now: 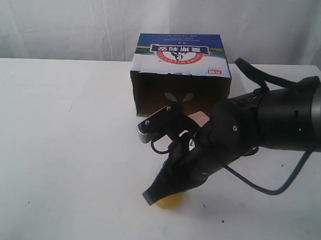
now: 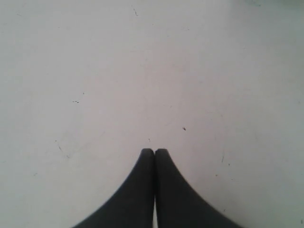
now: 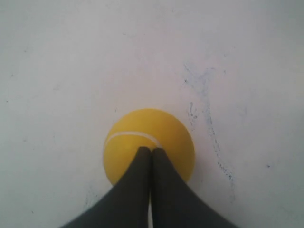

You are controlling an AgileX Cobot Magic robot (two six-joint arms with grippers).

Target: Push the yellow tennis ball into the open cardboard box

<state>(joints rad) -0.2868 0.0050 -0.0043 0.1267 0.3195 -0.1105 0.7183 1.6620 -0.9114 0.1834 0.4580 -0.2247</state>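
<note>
The yellow tennis ball (image 1: 172,203) lies on the white table near the front, well short of the open cardboard box (image 1: 181,58), whose dark opening faces the ball. My right gripper (image 1: 150,197) is shut with nothing in it, its joined fingertips resting over the top of the ball and hiding most of it in the exterior view. In the right wrist view the ball (image 3: 142,129) shows its white seam just beyond the right gripper's tips (image 3: 151,150). My left gripper (image 2: 154,151) is shut over bare table and does not show in the exterior view.
A pale wooden cube (image 1: 201,119) peeks out behind the right arm, in front of the box opening. The right arm's dark body (image 1: 276,119) and its cable span the right side of the table (image 1: 59,148). Faint blue marks (image 3: 204,95) stain the tabletop.
</note>
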